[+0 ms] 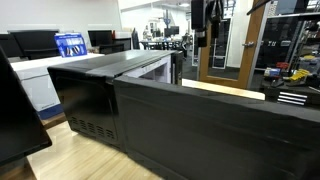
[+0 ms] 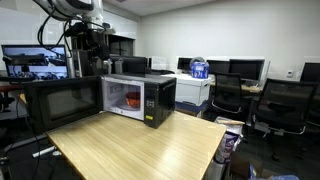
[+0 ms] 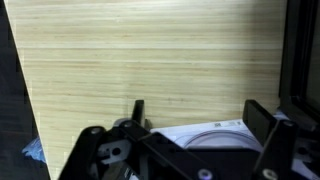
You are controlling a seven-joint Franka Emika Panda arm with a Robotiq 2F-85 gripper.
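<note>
A black microwave (image 2: 140, 97) stands on the light wooden table (image 2: 140, 145), its inside lit with something red in it. Its door (image 2: 62, 102) appears swung out to one side. In both exterior views my gripper (image 2: 88, 45) (image 1: 201, 22) hangs above the table beside the microwave, touching nothing. In the wrist view the gripper (image 3: 200, 115) is open, its two dark fingers (image 3: 262, 122) wide apart and empty. Far below them lies a white surface with a round shape and a small printed label (image 3: 215, 130); what it is I cannot tell.
A dark panel (image 3: 300, 60) runs down the right side of the wrist view. Beyond the table are desks with monitors (image 2: 245, 68), office chairs (image 2: 285, 105) and a blue container (image 2: 200, 68). A cluttered workbench (image 1: 290, 75) stands behind.
</note>
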